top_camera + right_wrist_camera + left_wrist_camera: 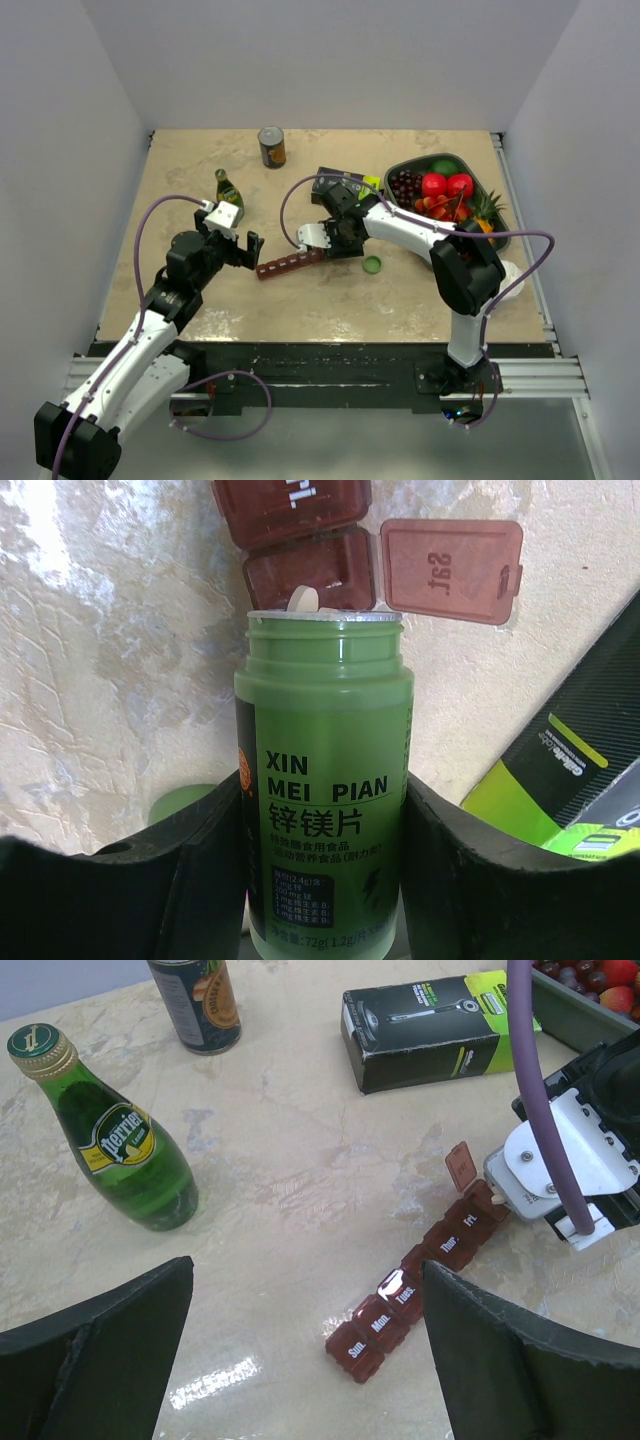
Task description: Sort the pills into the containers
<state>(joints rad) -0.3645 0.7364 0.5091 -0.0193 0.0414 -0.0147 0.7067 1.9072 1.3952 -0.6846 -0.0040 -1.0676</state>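
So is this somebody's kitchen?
Probably a robot lab booth, not a kitchen: plain white walls box in one tabletop, and the left arm and right arm are bolted at its edge.

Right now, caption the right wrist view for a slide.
Right claw holds a green bottle, pill at its mouth, aimed at the open Sat compartment of the maroon organizer.
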